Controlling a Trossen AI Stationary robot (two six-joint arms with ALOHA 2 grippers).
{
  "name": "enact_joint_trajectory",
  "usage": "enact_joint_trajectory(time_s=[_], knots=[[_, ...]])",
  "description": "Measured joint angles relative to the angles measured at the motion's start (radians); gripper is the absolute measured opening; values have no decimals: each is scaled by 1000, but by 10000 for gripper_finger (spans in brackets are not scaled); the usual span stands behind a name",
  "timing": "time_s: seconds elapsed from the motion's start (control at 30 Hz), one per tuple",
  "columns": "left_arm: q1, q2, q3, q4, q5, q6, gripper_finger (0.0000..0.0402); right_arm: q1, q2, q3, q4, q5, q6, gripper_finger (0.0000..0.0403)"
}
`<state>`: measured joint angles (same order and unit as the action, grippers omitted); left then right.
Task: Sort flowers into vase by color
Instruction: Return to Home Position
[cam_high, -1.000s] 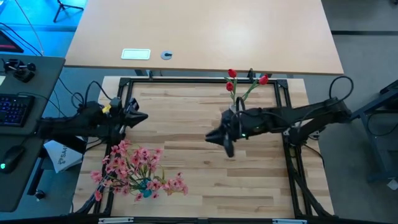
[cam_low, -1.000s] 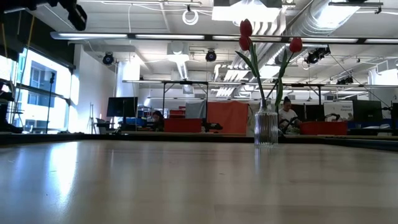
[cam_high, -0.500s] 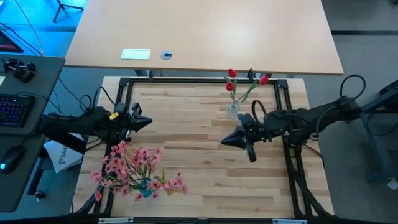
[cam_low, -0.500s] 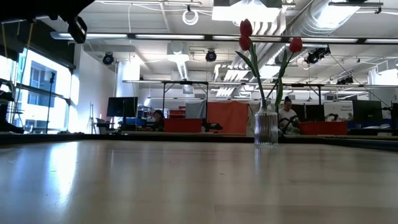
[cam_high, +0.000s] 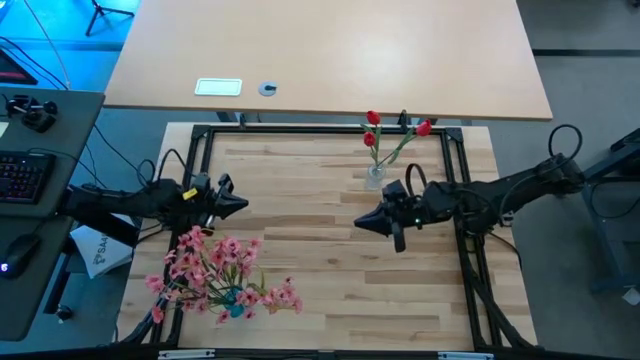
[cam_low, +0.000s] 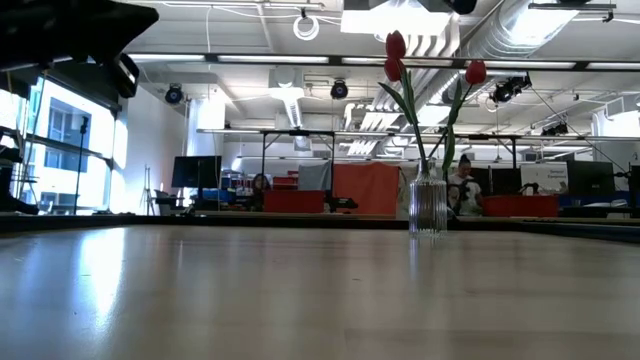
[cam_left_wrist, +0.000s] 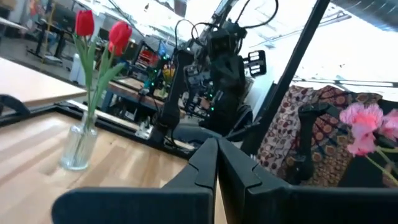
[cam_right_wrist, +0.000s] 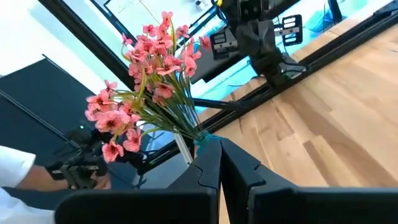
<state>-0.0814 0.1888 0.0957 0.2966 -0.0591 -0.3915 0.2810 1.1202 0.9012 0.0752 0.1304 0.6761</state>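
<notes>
A: Vases, what's in 'em?

B: Clear glass vase (cam_high: 376, 177) stands upright at the far-right part of the table (cam_high: 330, 270) w/ 3 red flowers (cam_high: 372, 118) in it, stems splayed apart. Blue vase (cam_high: 234, 309) is at the near-left corner, mostly hidden under a big bunch of pink flowers (cam_high: 215, 265) that spills over the table's left edge.

A: Grippers?

B: Left gripper (cam_high: 240, 203) is by the left frame rail, just behind the pink bunch. Its fingers are pressed together w/ nothing between them. Right gripper (cam_high: 358, 222) is mid-right, just in front of the glass vase but apart from it. It's also closed up and empty.

A: Vs 1 s ago?

B: Right arm has pulled back toward the right. From above it lay across the glass vase then, and it's clear of it now. Left gripper has slid a bit inward and toward the near side. In the low view, the dark arm part at the top-left corner fills more of the pic. Both vases and all flowers are where they were.
</notes>
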Motion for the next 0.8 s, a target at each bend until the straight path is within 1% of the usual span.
enact_joint_trajectory(time_s=[0.2,0.33,0.53,0.6,0.67,0.73,0.8], knots=[[0,-3,-4,-24,-4,-8,0,0,-4,0,-76,3,-29,0],[2,-4,-4,-33,-40,-8,0,0,-12,0,-130,3,-30,0],[2,-4,-4,-68,-59,-8,0,1,-51,0,-192,-35,-23,0],[1,-4,-24,-35,-58,-10,0,1,-78,0,-209,-35,-10,0],[1,-4,-81,36,-66,-38,0,2,-105,0,-228,-35,-3,0],[0,-4,-81,1,-85,-51,0,9,-130,0,-229,-34,-2,0],[0,-7,-84,15,-106,-32,0,21,-156,0,-229,-33,-3,0]])
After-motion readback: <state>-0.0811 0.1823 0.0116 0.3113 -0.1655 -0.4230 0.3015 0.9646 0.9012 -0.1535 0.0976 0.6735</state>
